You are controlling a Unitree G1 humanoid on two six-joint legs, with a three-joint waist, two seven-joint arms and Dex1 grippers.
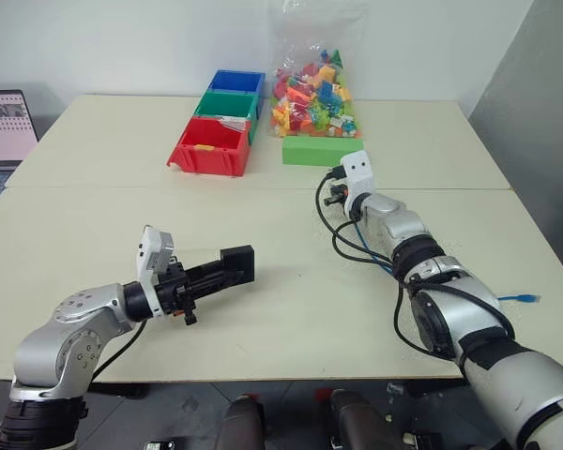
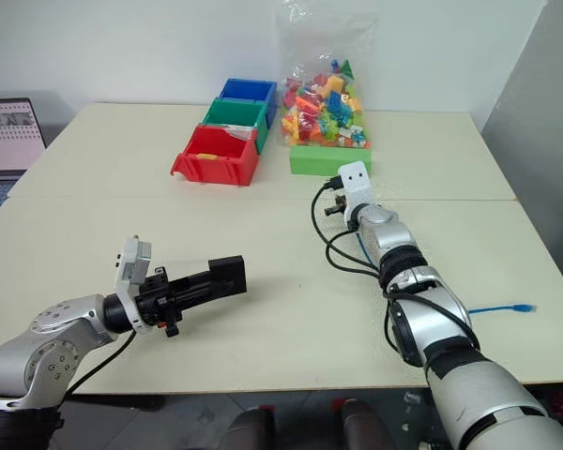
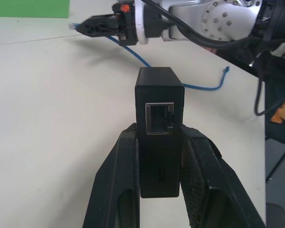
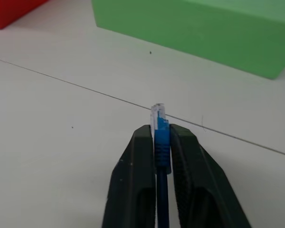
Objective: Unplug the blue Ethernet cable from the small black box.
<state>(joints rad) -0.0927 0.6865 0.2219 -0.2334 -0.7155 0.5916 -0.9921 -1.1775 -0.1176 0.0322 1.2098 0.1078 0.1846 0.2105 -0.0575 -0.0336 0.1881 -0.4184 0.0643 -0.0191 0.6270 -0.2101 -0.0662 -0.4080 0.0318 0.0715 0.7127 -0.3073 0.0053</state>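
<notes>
The left gripper is clamping the small black box between both fingers, holding it above the table w/ its Ethernet port facing out — the socket is showing empty, no plug in it.

The right gripper is reaching fwd, well apart from the box, toward the green block. Its fingers are pinching the blue Ethernet cable just behind the clear plug, which is sticking out past the fingertips and pointing at the green block. The rest of the cable is trailing back along the right arm and lying on the table, w/ its other plug resting near the table's right edge.

Behind — a row of red, green and blue bins, and a clear bag of coloured bricks sitting just behind the green block. A laptop is standing at the far left.
</notes>
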